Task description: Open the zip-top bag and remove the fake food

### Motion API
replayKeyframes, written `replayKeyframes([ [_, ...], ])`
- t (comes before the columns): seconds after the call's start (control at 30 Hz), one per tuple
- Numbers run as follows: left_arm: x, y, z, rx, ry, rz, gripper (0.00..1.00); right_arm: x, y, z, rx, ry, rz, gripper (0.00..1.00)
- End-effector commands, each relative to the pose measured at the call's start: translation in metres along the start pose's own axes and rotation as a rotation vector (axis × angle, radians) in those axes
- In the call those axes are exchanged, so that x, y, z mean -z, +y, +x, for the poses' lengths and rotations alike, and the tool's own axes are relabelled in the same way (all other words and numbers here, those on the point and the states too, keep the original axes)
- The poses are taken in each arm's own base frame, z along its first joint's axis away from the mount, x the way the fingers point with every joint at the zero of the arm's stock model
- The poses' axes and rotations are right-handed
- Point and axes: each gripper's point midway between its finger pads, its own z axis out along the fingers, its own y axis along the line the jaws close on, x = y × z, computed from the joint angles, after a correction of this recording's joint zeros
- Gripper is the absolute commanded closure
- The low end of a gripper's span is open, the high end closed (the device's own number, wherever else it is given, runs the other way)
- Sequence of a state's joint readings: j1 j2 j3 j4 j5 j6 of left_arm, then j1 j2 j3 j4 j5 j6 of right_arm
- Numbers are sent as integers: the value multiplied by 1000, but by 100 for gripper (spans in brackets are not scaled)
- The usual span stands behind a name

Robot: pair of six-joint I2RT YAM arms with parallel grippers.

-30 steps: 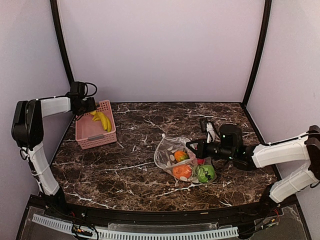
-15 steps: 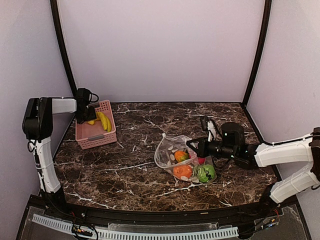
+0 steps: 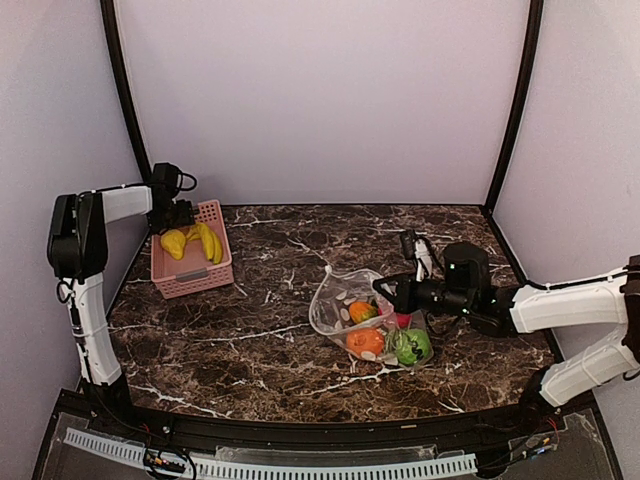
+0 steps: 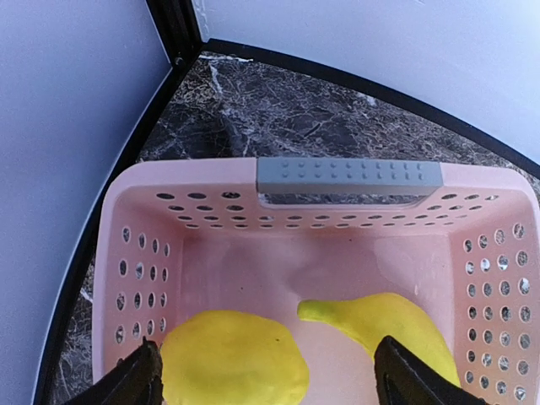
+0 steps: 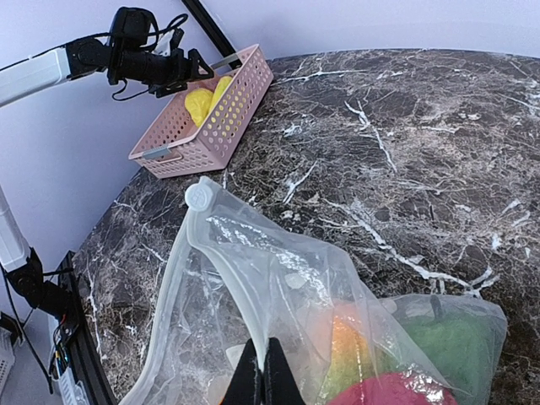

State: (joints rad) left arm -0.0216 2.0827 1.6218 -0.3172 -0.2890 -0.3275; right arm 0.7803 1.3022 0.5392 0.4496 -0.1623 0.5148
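The zip-top bag [image 3: 338, 300] lies at the table's middle right with its mouth open and raised. It holds two orange balls [image 3: 365, 343], a green ball [image 3: 410, 346] and a pink-red ball [image 3: 402, 321]. My right gripper [image 3: 385, 292] is shut on the bag's upper edge [image 5: 253, 278], seen in the right wrist view [image 5: 263, 375]. My left gripper [image 4: 268, 380] is open above the pink basket [image 4: 143, 219]. A yellow lemon-shaped fruit [image 4: 232, 359] and a yellow banana [image 4: 388, 325] lie in the basket below it.
The pink basket [image 3: 185, 275] stands at the far left corner by the wall and black frame post [image 3: 125, 90]. The basket's grey handle [image 4: 348, 175] faces the back wall. The dark marble table [image 3: 250, 330] lies between basket and bag.
My left gripper dipped into the basket, let go of the yellow lemon-shaped fruit and pulled back. The fruit now lies beside the banana. The right gripper holds the bag still.
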Motion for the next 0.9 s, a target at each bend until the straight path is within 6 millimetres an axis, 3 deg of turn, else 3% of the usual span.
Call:
replayKeyframes([
  [0.0,42,-7,-24,-28,-34,83,7,6,12,-24,27,-55,-29,100],
  [0.07,63,-14,-31,-68,-74,113,2,7,13,-26,31,-60,-30,100],
  [0.27,124,-42,-34,-161,-192,249,1,10,14,-27,37,-65,-32,100],
  [0.43,176,-59,-41,-148,-265,347,1,11,12,-25,58,-64,-27,100],
  [0.47,178,-59,-35,-126,-261,364,1,11,12,-25,65,-61,-25,100],
  [0.5,197,-64,-44,-110,-319,421,1,11,12,-25,72,-63,-23,100],
  [0.53,196,-63,-34,-105,-312,441,1,11,12,-25,76,-60,-22,100],
  [0.57,221,-70,-44,-105,-380,526,1,11,12,-26,80,-63,-20,100],
  [0.6,224,-73,-36,-146,-386,557,1,11,11,-26,82,-63,-19,100],
  [0.63,242,-81,-35,-182,-412,632,1,11,11,-27,85,-64,-19,100],
  [0.87,295,-97,-17,-369,-457,741,1,10,10,-32,103,-69,-13,100],
])
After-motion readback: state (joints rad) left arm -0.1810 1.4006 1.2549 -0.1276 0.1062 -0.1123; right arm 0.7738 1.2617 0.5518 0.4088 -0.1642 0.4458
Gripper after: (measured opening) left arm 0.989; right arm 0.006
